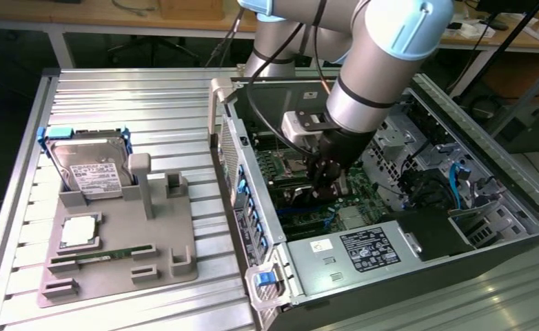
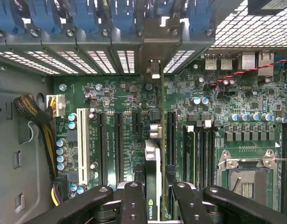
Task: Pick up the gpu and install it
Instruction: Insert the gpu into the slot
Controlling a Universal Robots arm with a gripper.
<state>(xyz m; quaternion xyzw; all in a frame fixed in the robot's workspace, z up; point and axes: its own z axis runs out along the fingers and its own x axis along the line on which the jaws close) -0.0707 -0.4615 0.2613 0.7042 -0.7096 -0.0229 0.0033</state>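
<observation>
In the exterior view the arm reaches into the open case (image 1: 380,207); a drive (image 1: 90,172) stands in the grey holder (image 1: 123,255). In the wrist view the end effector (image 2: 153,198) pinches the gpu (image 2: 153,186) edge-on above the motherboard (image 2: 115,135) slots.

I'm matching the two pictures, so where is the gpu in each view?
Exterior view: the gpu is inside the open computer case, under the gripper, largely hidden by it.
Wrist view: the gpu is seen edge-on, gripped between the jaws.
Shared landmark: the green motherboard.
</observation>
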